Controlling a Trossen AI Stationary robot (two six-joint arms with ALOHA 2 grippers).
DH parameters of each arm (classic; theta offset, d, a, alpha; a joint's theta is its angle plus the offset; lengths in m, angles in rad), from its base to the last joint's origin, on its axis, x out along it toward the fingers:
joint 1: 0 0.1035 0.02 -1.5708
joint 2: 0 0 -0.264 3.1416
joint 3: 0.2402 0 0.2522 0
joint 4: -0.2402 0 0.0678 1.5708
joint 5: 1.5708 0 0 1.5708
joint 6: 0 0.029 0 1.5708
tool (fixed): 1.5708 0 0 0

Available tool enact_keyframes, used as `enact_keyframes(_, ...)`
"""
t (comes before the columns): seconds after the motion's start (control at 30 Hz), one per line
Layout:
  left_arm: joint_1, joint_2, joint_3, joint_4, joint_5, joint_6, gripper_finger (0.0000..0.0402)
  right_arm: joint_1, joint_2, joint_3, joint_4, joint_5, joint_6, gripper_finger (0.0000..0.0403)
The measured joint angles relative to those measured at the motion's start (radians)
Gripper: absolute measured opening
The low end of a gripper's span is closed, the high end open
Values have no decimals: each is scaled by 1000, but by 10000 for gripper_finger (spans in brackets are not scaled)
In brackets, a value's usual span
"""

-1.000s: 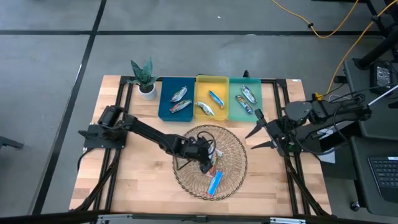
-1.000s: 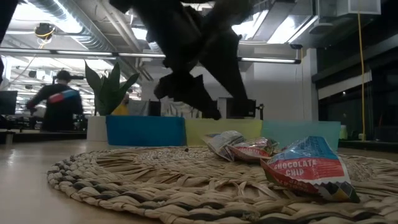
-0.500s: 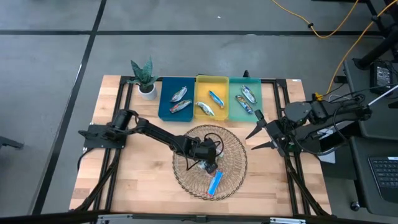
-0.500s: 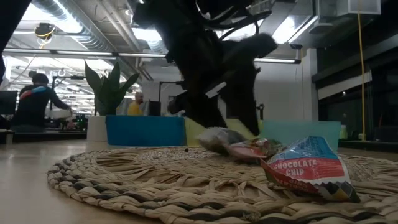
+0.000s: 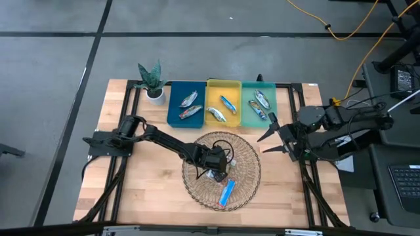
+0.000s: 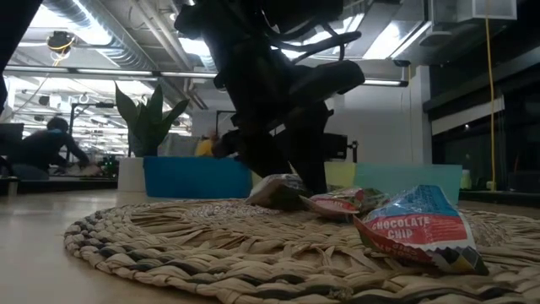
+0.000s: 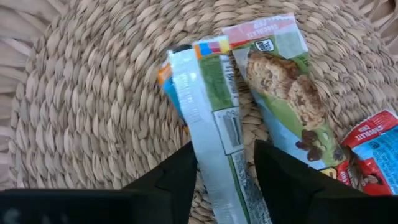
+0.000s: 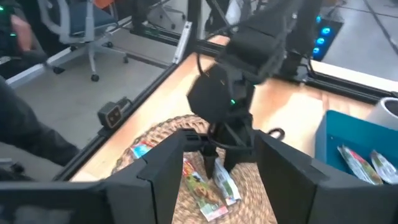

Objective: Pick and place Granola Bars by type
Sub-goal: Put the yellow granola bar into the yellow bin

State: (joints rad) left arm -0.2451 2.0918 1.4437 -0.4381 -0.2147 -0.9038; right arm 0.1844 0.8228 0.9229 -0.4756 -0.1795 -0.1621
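Note:
My left gripper [image 5: 220,172] reaches down into the round wicker basket [image 5: 252,157] and is closing on a silver and green granola bar [image 7: 214,124], which also shows in the low view as a bar [image 6: 274,190] at the fingertips. Beside it lie a green bar and a red and blue "chocolate chip" bar [image 6: 418,228]. My right gripper [image 5: 260,145] hovers open near the table's right side, above the basket's edge, with nothing in it. My left gripper is closing on the silver and green bar at its two long edges [image 7: 208,163], near the end closest to the camera. The fingers [image 7: 180,177] slant down from the table's left and lie across the bar. The bar's far end [image 7: 186,62] rests on the basket and on another wrapper.
At the far edge stand a blue tray [image 5: 172,115], a yellow tray [image 5: 223,84] and a green tray [image 5: 270,88], each with bars in it. A potted plant [image 5: 152,82] stands left of them. A loose blue bar [image 5: 227,192] lies near the basket's front rim.
My left gripper has sunk into the basket and its fingers have closed in on the silver and green bar. In the low view the bar has shifted a little sideways between the fingers.

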Motion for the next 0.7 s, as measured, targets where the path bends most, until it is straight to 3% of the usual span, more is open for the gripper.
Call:
enact_keyframes(0.33,-4,0,0,0,22,-52,72,-37,-272,-440,428,-7,228,199)
enact_keyframes(0.53,-3,0,0,4,29,-56,34,-37,-447,-592,469,31,285,199)
enact_keyframes(0.7,-2,0,-1,48,35,-74,28,-38,-590,-659,452,158,225,199)
